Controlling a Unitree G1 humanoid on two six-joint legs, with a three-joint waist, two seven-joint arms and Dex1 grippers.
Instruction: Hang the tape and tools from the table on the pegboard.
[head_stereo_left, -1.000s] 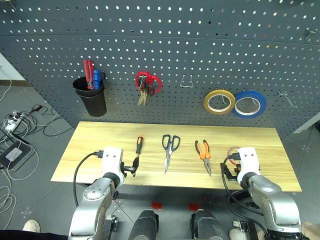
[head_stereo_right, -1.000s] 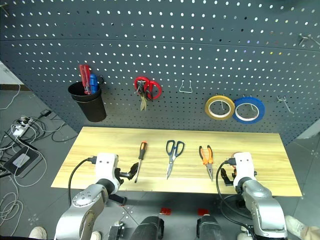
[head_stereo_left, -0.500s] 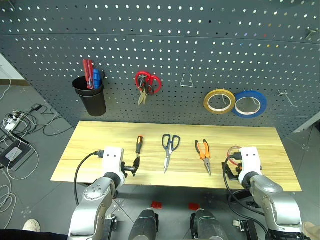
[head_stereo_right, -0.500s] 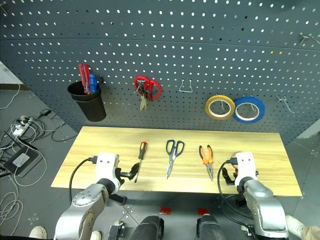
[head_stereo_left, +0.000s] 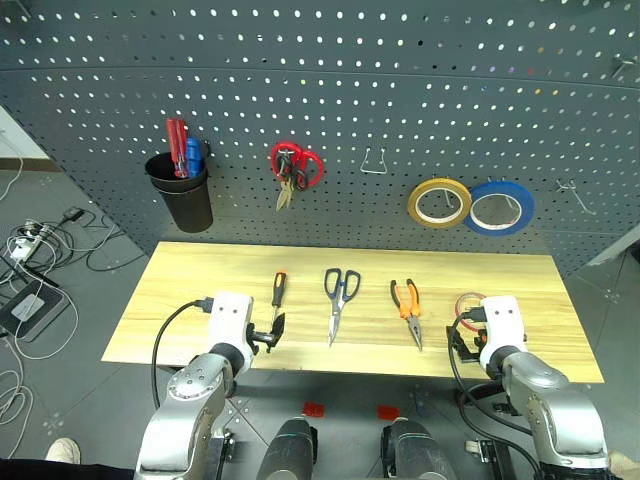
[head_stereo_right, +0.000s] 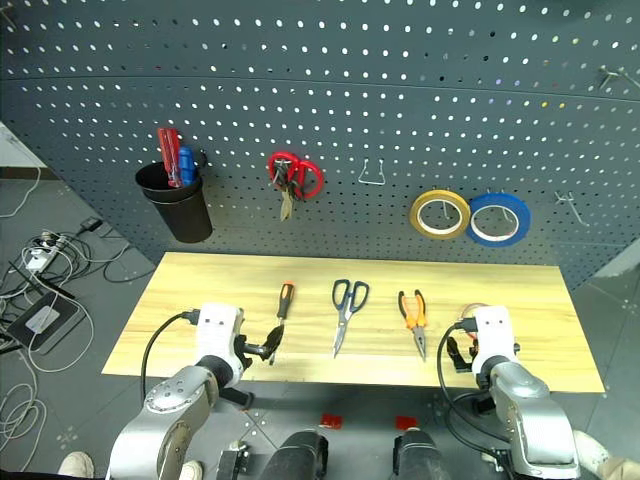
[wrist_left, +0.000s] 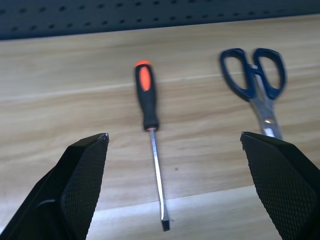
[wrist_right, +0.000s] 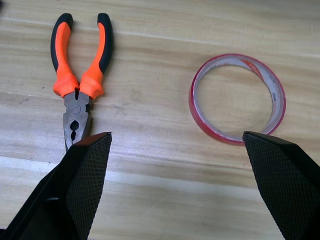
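Pegboard (head_stereo_left: 400, 90) spans the whole upper frame w/ a free wire hook at centre, likely where one of my items goes. Already hung there: black cup (head_stereo_left: 186, 195) upper left w/ red & blue screwdrivers, red-handled scissors (head_stereo_left: 293, 168) beside it, yellow roll (head_stereo_left: 438, 203) & blue roll (head_stereo_left: 500, 208) upper right.

Table (head_stereo_left: 200, 270) fills mid-frame; the task's four items lie in a row across it, spaced apart, prob. laid out for one-at-a-time pickup. L to R: screwdriver (head_stereo_left: 277, 297), blue-handled scissors (head_stereo_left: 338, 300), pliers (head_stereo_left: 408, 308), red tape (wrist_right: 237, 98) flat at right, partly behind my wrist in the head view.

My left gripper (head_stereo_left: 272, 332), lower left, jaws spread wide, holding nothing, lines up on the screwdriver's tip end, seemingly on the way to the scissors. My right gripper (wrist_right: 177, 180), lower right, equally wide and empty, hovers over bare wood w/ pliers and tape ahead. Nothing hung yet.
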